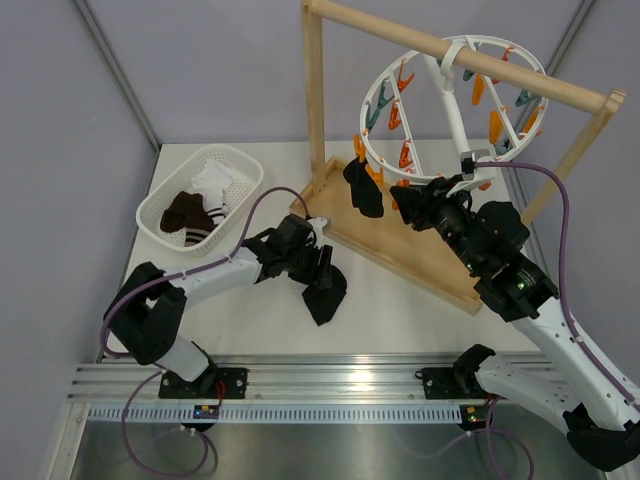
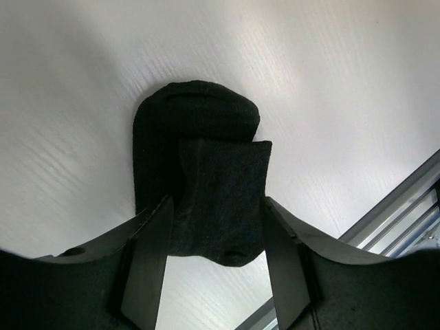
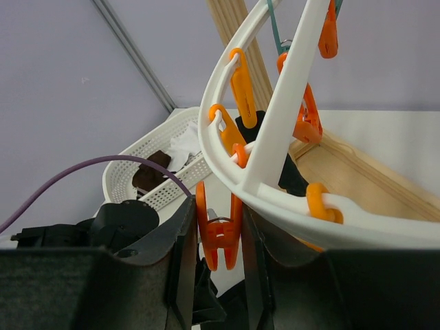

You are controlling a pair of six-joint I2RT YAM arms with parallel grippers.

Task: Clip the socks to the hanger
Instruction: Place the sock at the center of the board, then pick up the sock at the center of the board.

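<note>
Under hanger, right tool clasping orange clip

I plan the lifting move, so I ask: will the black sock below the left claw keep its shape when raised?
Probably not: the black sock lies folded over itself below the left claw, so it looks limp and should droop. Its thin knit fabric suggests little weight. The matte cloth probably will not slip.
</note>
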